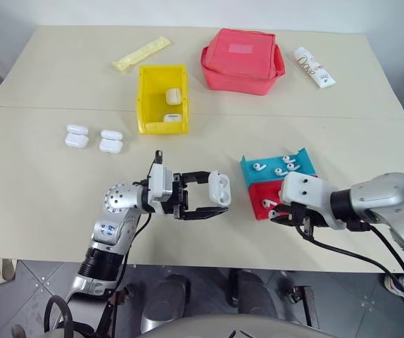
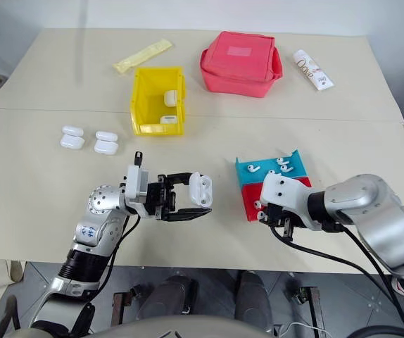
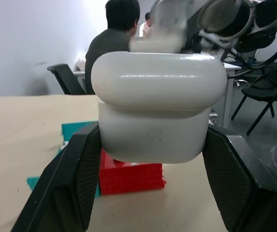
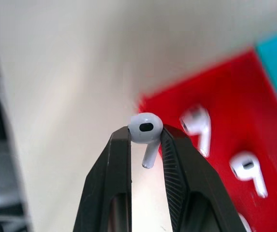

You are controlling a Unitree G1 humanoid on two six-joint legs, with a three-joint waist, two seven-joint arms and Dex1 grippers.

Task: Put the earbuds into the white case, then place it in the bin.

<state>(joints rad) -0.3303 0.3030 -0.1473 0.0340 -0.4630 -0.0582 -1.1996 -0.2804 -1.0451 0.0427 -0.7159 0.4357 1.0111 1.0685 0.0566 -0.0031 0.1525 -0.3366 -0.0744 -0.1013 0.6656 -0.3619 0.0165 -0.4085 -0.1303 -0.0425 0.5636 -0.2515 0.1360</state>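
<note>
From the head views: left gripper [image 1: 212, 201] clamped on a white case [image 1: 219, 188] held above the table [image 1: 47, 204], lid swung open; right gripper [image 2: 269, 217] at the near corner of the red tray [image 2: 250, 199], with the blue tray [image 2: 272, 171] just behind, loose earbuds lying in both; yellow bin [image 1: 162, 98] well beyond, two cases already inside. From the left wrist: case squeezed by its rounded ends between both fingers [image 3: 80, 169]; glossy shell, likely slippery, so a firm side grip suits. From the right wrist: fingers [image 4: 121, 159] nearly closed, pinching one earbud [image 4: 145, 128] by its head, stem hanging down. Tiny, light, smooth; probably easy to flick away, best nipped gently at the bulb.
</note>
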